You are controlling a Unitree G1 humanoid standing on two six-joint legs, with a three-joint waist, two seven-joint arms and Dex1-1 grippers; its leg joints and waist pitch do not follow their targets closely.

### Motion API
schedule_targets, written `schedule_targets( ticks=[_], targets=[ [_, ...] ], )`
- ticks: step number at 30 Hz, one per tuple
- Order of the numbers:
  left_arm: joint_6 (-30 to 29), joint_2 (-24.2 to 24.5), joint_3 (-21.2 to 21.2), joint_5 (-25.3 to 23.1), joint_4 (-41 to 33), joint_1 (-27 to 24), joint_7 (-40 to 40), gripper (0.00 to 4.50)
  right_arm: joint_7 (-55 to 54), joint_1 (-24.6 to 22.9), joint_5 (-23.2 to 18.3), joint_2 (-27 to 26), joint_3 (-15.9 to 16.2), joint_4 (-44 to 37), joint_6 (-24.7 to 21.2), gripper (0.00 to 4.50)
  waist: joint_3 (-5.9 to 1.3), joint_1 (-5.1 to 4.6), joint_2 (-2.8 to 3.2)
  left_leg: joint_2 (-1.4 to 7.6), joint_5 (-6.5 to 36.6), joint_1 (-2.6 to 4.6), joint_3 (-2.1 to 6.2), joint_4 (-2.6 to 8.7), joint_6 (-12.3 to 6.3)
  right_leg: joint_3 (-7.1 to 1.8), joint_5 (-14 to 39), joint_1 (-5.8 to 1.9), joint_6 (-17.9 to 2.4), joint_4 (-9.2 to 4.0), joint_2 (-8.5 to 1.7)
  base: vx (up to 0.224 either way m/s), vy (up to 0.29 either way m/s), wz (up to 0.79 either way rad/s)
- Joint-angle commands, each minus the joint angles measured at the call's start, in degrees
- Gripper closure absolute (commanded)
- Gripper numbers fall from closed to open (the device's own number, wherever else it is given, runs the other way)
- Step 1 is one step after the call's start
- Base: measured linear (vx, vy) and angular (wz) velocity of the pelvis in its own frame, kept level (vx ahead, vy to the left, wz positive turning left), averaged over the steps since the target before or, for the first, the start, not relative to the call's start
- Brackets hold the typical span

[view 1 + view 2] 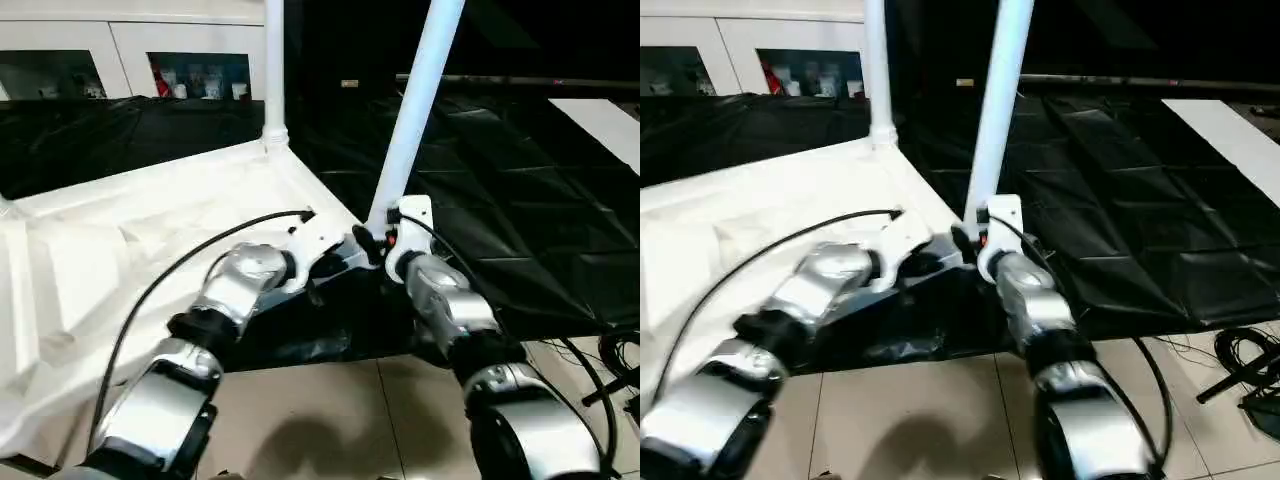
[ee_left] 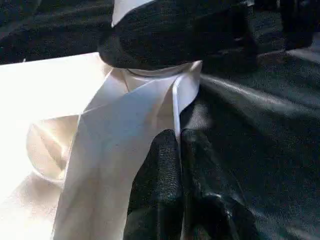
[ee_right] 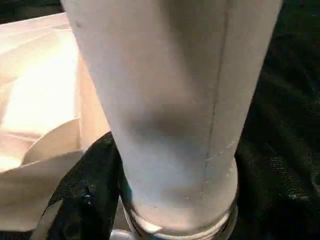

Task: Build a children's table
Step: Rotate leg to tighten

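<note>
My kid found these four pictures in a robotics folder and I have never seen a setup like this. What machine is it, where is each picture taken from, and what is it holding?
It is a humanoid robot with two silver arms, each ending in a two-fingered gripper. Two pictures come from its head, looking down over its forearms; the other two come from cameras on its wrists.

A white tabletop lies upside down on a black-covered work table. One leg stands upright in a far corner socket. The right gripper is closed around the base of a second, leaning leg at the near corner. The left gripper is shut, and rests at the tabletop's rim beside that corner.
</note>
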State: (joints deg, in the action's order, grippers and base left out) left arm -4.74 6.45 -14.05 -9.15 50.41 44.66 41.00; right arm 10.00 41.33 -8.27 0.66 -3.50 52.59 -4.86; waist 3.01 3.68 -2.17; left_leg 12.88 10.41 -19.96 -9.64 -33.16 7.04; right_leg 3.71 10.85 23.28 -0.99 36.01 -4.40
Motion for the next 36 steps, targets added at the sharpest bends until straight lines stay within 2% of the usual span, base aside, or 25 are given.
schedule_targets(
  ticks=[1, 4, 6, 8, 9, 12, 19, 20, 21, 23, 27, 33, 36],
  targets=[
    [2.54, -1.43, -0.51, 0.31, -0.28, 0.32, 0.0, 4.5, -0.62, -0.81, 0.78, -0.61, -0.18, 3.93, -0.99, 1.8, -3.77, 0.12, 0.17, -0.27, 9.98, -0.35, -0.59, 3.49, -1.52, -2.41, 11.6, -3.15, -9.99, -4.95, -2.91, 0.0, 0.0, 0.0],
    [3.16, -0.58, -0.89, 0.09, -0.33, 0.09, 0.96, 4.5, 0.95, -0.37, 0.49, -0.46, -0.06, 4.1, 0.2, 1.8, -3.69, 0.08, -0.05, -0.26, 10.32, -0.36, -0.65, 3.51, -1.93, -2.38, 11.64, -3.15, -10.16, -5.0, -2.9, 0.0, 0.0, 0.0],
    [3.82, 0.38, -1.12, -0.05, -0.24, -0.11, 1.94, 4.5, 3.32, 0.06, 0.44, 0.15, 0.25, 4.35, 1.67, 1.24, -3.67, 0.06, 0.05, -0.22, 11.0, -0.33, -0.61, 3.55, -2.06, -2.38, 12.78, -3.11, -10.08, -5.08, -2.94, 0.0, 0.0, 0.0],
    [5.07, 1.63, -1.0, 0.43, -0.45, -0.53, 4.06, 4.5, 6.19, -0.15, 0.85, 1.55, 1.07, 3.27, 2.42, 1.24, -3.66, 0.06, 0.15, -0.21, 10.85, -0.38, -0.61, 3.55, -2.22, -2.38, 12.44, -3.13, -10.31, -5.07, -2.96, 0.0, 0.0, 0.0],
    [5.62, 2.21, -0.96, 0.62, -0.58, -0.74, 5.04, 4.5, 7.4, -0.31, 0.91, 2.18, 1.31, 2.62, 2.5, 1.02, -3.76, 0.03, -0.02, -0.22, 10.2, -0.47, -0.63, 3.52, -2.59, -2.41, 11.29, -3.32, -10.46, -4.99, -2.88, 0.0, 0.0, 0.0],
    [7.16, 4.11, -0.66, 1.52, -0.96, -1.54, 8.46, 4.5, 12.2, -1.06, 0.6, 4.25, 2.05, 0.08, 1.29, 0.73, -3.9, 0.21, 0.03, -0.2, 7.69, -0.61, -0.69, 3.35, -3.59, -2.43, 6.34, -3.53, -11.91, -4.4, -2.89, 0.0, 0.0, 0.0],
    [10.03, 8.26, -0.28, 4.52, -2.97, -3.86, 18.42, 4.5, 27.74, -4.19, 1.09, 10.3, 6.72, -6.16, 0.24, 0.73, -3.78, 0.23, 0.24, -0.01, 8.6, -0.48, -0.68, 3.41, -4.07, -2.37, 5.91, -3.61, -13.09, -4.42, -2.88, 0.0, 0.0, 0.0],
    [10.2, 9.18, -0.35, 4.68, -3.1, -4.09, 19.87, 4.5, 31.49, -5.12, 0.42, 11.42, 7.6, -8.27, -0.17, 0.73, -3.83, 0.19, 0.41, 0.02, 9.04, -0.45, -0.71, 3.41, -4.22, -2.39, 5.57, -3.65, -13.26, -4.39, -2.81, 0.0, 0.0, 0.0],
    [11.06, 11.23, -0.24, 6.13, -4.07, -4.81, 25.01, 4.5, 41.7, -7.89, -1.61, 14.23, 10.12, -14.35, -1.83, 0.73, -3.68, 0.56, 0.29, 0.07, 9.05, -0.53, -0.69, 3.39, -4.89, -2.39, 5.17, -3.97, -12.92, -4.42, -2.77, 0.0, 0.0, 0.0],
    [10.74, 11.43, 0.04, 6.67, -4.42, -4.95, 25.97, 4.5, 43.47, -8.37, -1.82, 14.76, 10.68, -15.32, -2.2, 0.73, -3.69, 0.73, 0.34, 0.24, 8.78, -0.52, -0.71, 3.43, -5.01, -2.34, 4.76, -3.84, -12.99, -4.28, -2.75, 0.0, 0.0, 0.0],
    [10.89, 12.11, 0.59, 7.79, -5.05, -5.45, 28.27, 4.5, 47.38, -9.49, -1.75, 15.93, 12.14, -17.31, -2.32, 0.73, -3.75, 1.0, 0.4, 0.37, 9.28, -0.17, -0.75, 3.44, -3.77, -2.36, 6.49, -3.37, -13.76, -4.33, -3.02, 0.0, 0.0, 0.0],
    [10.85, 12.49, 0.63, 8.7, -6.03, -5.99, 29.74, 4.5, 47.2, -9.17, -1.51, 15.06, 12.13, -17.06, -1.86, 0.73, -3.73, 1.21, 0.24, 0.28, 8.84, -0.26, -0.73, 3.52, -3.13, -2.42, 6.36, -3.44, -13.43, -4.26, -3.0, 0.0, 0.0, 0.0],
    [11.0, 12.6, 0.64, 8.58, -6.1, -6.1, 30.22, 4.5, 47.58, -9.24, -0.9, 14.8, 12.54, -17.03, -1.71, 1.08, -3.73, 1.28, 0.31, 0.31, 8.72, -0.25, -0.73, 3.53, -3.08, -2.44, 6.33, -3.43, -13.3, -4.22, -3.03, 0.0, 0.0, 0.0]
  ],
)
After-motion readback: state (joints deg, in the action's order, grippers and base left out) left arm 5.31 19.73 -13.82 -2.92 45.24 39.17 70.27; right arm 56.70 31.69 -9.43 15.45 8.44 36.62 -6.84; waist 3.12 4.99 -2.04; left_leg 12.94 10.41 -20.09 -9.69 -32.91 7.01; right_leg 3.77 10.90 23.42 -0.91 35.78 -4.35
